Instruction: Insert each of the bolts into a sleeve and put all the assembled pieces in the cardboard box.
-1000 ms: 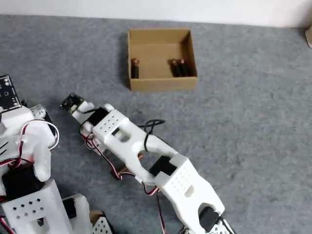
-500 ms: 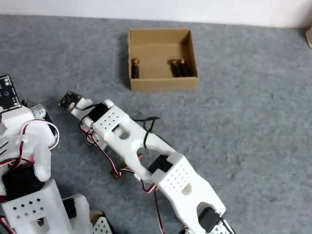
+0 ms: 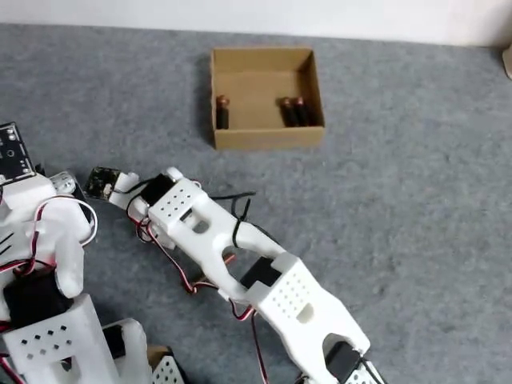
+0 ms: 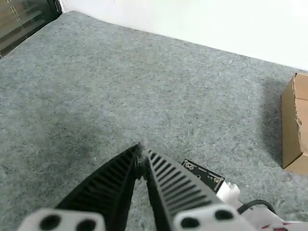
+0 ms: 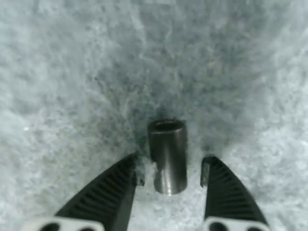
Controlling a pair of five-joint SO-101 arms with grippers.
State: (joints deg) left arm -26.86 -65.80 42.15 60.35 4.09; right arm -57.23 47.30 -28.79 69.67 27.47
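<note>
At the near left, the left gripper (image 4: 143, 161) is pinched closed on nothing. Beside it, the right gripper (image 5: 171, 174) is spread around one sleeve (image 5: 167, 154) lying on the carpet (image 3: 416, 200). The far cardboard box (image 3: 264, 138) holds three assembled pieces (image 3: 222, 112).

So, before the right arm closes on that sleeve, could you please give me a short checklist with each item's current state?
1. Right gripper open: ok.
2. Sleeve between its fingers: ok, roughly centred and apart from both.
3. Sleeve's far end open: ok, it looks hollow.
4. Sleeve's near end: cannot tell.
5. Left gripper carrying something to insert: not ok, it is shut on nothing.
6. Room in the cardboard box: ok, three assembled pieces lie along its near wall and the rest of the floor is bare.
</note>
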